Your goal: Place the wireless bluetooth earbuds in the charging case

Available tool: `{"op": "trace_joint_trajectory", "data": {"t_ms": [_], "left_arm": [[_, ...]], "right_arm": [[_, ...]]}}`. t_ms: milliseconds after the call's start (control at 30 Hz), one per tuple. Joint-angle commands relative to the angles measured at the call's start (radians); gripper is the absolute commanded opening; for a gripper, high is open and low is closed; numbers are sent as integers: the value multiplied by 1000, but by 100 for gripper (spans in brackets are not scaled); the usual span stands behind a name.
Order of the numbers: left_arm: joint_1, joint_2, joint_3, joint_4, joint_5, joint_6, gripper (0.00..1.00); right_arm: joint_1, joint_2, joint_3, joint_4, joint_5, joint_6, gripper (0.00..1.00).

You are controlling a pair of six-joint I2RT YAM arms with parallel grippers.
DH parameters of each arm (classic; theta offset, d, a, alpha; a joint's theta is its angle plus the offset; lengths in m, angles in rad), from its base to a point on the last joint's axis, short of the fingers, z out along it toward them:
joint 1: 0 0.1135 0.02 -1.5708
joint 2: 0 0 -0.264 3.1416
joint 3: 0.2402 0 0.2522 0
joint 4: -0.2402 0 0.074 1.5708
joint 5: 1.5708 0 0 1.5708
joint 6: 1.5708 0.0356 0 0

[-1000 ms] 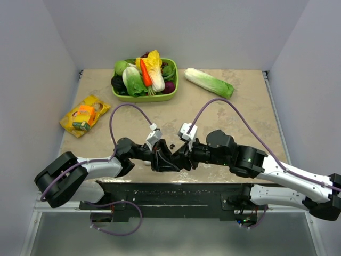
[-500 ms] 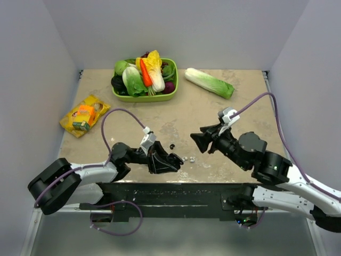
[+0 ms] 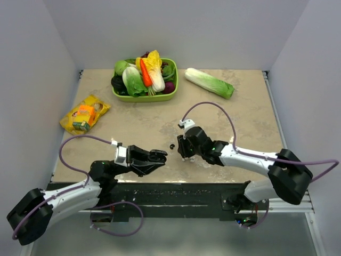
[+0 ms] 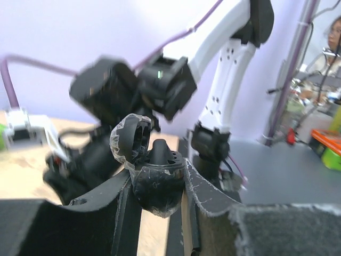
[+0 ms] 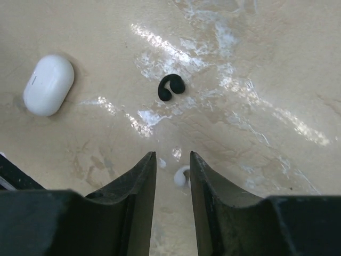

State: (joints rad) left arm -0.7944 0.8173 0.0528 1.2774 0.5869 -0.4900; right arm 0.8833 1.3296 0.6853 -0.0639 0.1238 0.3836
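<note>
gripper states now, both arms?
Left gripper: shut on the black open-lidded case.
Right gripper: narrowly open, straddling a white earbud, not clamped.

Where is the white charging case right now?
In the right wrist view, the charging case lies closed on the table at upper left, left of the black hook-shaped piece, clear of the right gripper.

We log green basket (image 3: pixel 143 98) of vegetables at far edge, napa cabbage (image 3: pixel 209 82) right of it, yellow snack packet (image 3: pixel 84 115) at left, small black hooked piece (image 5: pixel 171 87) on beige table (image 3: pixel 250 122), black oval case (image 4: pixel 157 181), lid raised
</note>
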Motion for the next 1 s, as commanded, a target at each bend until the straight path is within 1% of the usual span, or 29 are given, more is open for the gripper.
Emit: {"op": "trace_joint_trajectory", "data": {"t_ms": [0,67,200,233,433,600,733,967], "left_arm": [[-3,-72,-48,295,-121,88,0],[-3,-81,-50,298,-119,80,0],[-5,-66,-53,335,-121,62,0],[-5,-60,-53,342,-121,59,0],[-8,-52,-79,353,-116,50,0],[-11,-49,-77,346,-116,56,0],[-12,-40,-77,346,-114,54,0],[-14,-30,-76,346,-114,50,0]], "right_arm": [[0,91,68,180,-73,15,32],[0,147,89,197,-81,14,28],[-1,235,126,196,-63,17,23],[0,250,135,196,-56,18,19],[0,315,149,188,-33,32,11],[0,338,157,191,-36,26,8],[-1,358,151,191,-9,32,9],[-53,358,122,217,27,61,10]]}}
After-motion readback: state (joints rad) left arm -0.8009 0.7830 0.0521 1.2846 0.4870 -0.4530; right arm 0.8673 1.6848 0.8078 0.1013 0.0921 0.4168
